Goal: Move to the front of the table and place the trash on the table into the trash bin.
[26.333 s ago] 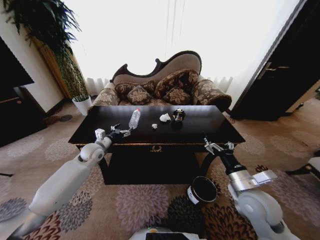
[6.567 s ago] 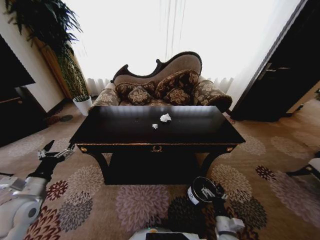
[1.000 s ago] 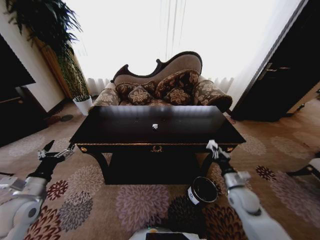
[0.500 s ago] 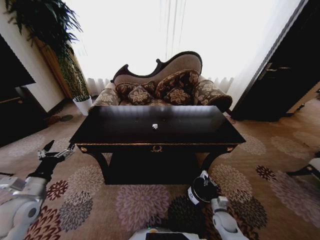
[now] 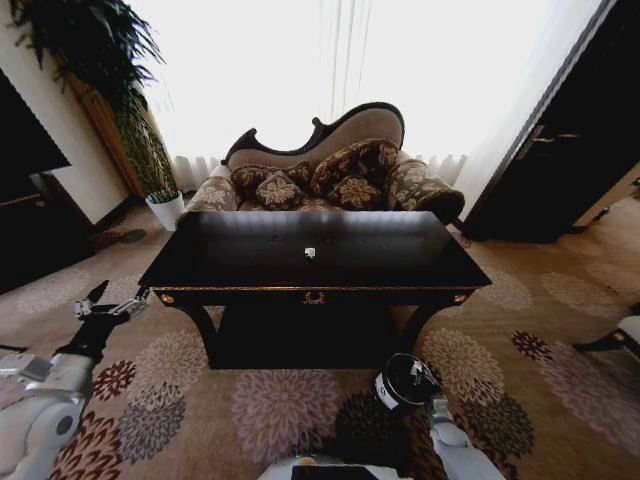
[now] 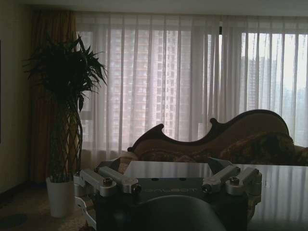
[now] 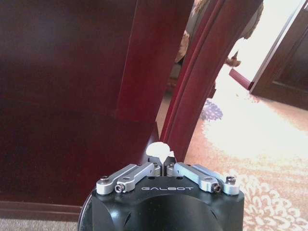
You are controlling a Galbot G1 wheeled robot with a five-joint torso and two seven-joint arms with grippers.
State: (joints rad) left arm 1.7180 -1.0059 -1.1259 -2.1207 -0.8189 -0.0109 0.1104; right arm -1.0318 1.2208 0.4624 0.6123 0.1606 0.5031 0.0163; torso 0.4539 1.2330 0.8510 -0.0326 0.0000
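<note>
My right gripper (image 5: 417,373) hangs over the trash bin (image 5: 403,381), fingers pinching a white paper lump (image 7: 158,149). Next I'd just let go. One scrap (image 5: 310,252) waits on the table (image 5: 230,268); left gripper (image 5: 108,306) idles, fingers spread.

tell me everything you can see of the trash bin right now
The trash bin is a small dark cylinder with an open round mouth and a white label patch on its side. It stands upright on the patterned carpet, in front of the table near its front right leg. The right gripper hangs just over its rim, shut on a white paper lump. What lies inside is too dark to make out.
</note>
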